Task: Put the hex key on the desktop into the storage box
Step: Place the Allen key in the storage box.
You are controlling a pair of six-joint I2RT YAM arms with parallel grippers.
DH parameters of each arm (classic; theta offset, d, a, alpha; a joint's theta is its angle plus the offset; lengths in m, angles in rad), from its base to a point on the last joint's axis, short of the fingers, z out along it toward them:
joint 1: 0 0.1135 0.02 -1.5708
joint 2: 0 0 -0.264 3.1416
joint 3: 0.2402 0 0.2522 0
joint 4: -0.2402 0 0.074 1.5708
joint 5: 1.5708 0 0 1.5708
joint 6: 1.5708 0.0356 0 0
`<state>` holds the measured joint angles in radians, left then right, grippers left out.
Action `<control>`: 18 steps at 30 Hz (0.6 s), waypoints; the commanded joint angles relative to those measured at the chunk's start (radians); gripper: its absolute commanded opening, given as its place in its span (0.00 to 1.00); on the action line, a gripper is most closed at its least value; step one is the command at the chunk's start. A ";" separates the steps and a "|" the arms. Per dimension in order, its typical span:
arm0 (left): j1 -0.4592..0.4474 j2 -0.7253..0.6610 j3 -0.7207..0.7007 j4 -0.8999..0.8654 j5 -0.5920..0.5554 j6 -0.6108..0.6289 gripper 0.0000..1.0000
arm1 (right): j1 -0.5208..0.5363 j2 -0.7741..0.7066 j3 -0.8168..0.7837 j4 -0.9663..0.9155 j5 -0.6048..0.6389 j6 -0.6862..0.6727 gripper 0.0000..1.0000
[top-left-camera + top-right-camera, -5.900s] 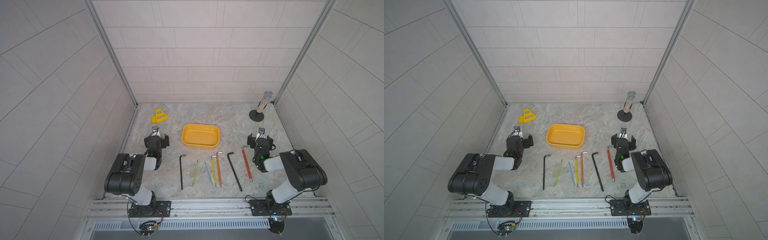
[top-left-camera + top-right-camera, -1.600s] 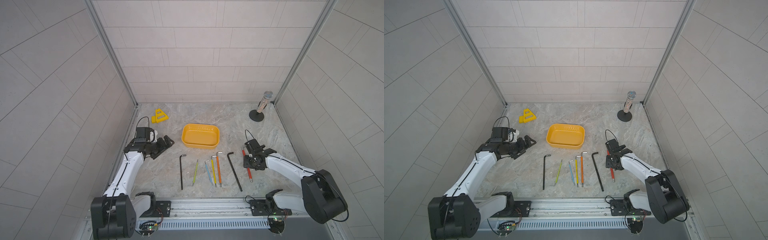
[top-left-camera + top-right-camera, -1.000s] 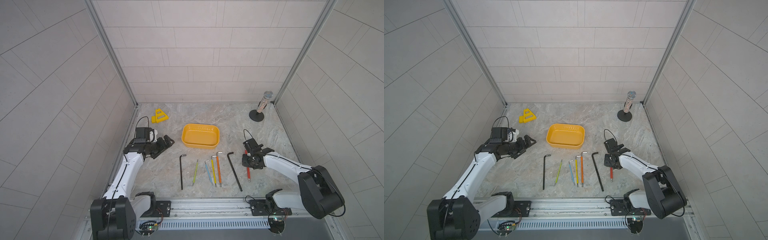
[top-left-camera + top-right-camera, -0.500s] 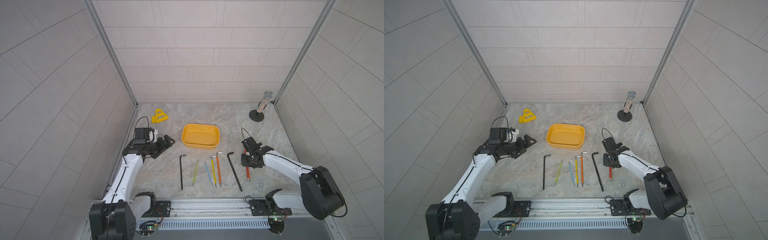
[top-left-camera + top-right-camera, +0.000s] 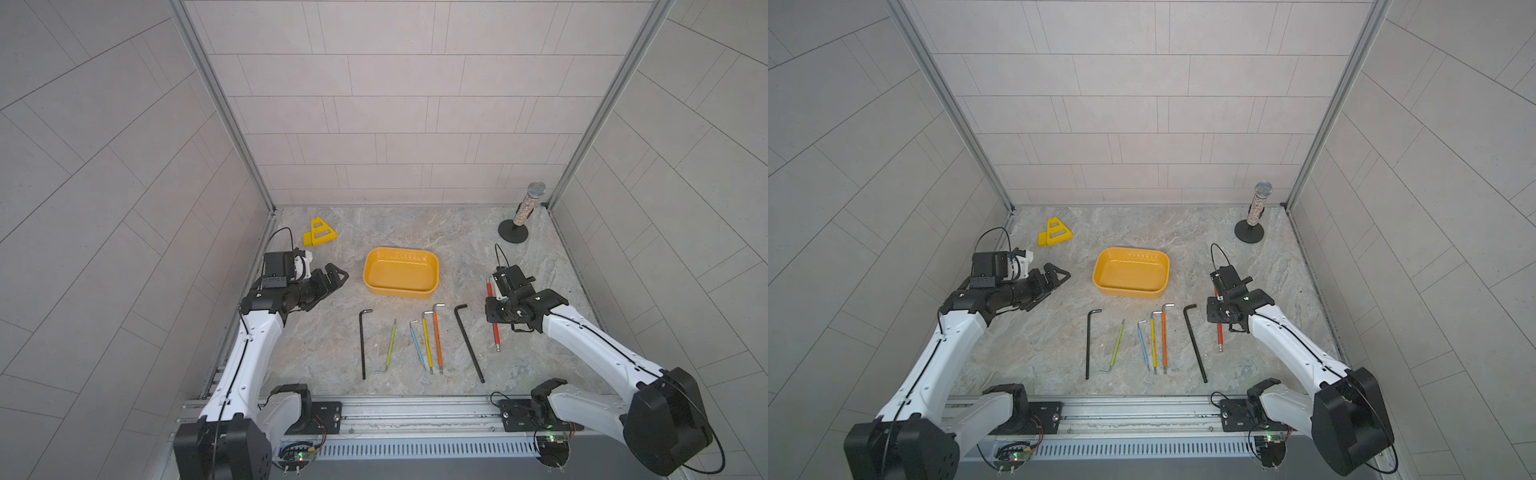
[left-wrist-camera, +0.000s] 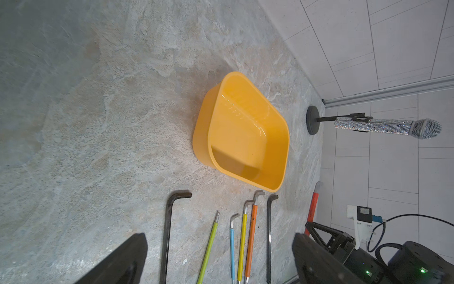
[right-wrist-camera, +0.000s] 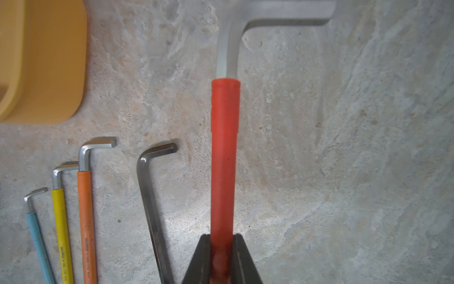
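A red-handled hex key (image 7: pixel 224 147) is clamped between the fingers of my right gripper (image 7: pixel 222 237), which is shut on its handle. Its bare steel bent end points away from the wrist and looks slightly raised off the desktop (image 5: pixel 316 345). In both top views the red hex key (image 5: pixel 496 334) (image 5: pixel 1219 334) sticks out below my right gripper (image 5: pixel 496 313), right of the row of keys. The yellow-orange storage box (image 5: pixel 401 274) (image 5: pixel 1131 272) (image 6: pixel 245 132) stands empty behind the row. My left gripper (image 5: pixel 334 276) (image 6: pixel 218 246) hovers open left of the box, holding nothing.
Several more hex keys lie side by side in front of the box: black (image 5: pixel 364 343), green (image 5: pixel 390 347), blue (image 5: pixel 417 345), yellow (image 5: pixel 427 343), orange (image 5: pixel 437 338), long black (image 5: pixel 468 343). A yellow triangular bracket (image 5: pixel 319 232) and a microphone stand (image 5: pixel 523 216) stand at the back corners.
Both arms have reached out from their folded rest poses, and the right gripper has closed on the red hex key. Over the last second the left arm has hardly moved, while the right has lifted the key and moved it toward the back.
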<state>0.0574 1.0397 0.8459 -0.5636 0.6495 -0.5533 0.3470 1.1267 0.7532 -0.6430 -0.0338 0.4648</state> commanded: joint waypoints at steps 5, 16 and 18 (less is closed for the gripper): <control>-0.004 0.028 0.003 0.090 0.050 -0.016 1.00 | 0.005 0.001 0.111 -0.035 -0.026 -0.118 0.00; -0.004 0.110 0.010 0.158 0.073 -0.021 1.00 | 0.065 0.145 0.297 -0.053 -0.031 -0.188 0.00; -0.006 0.125 0.013 0.167 0.072 -0.020 1.00 | 0.089 0.171 0.320 -0.052 -0.025 -0.190 0.00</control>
<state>0.0574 1.1549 0.8459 -0.4335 0.7116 -0.5720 0.4099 1.2842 1.0325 -0.6937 -0.0704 0.2981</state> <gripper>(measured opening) 0.999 0.155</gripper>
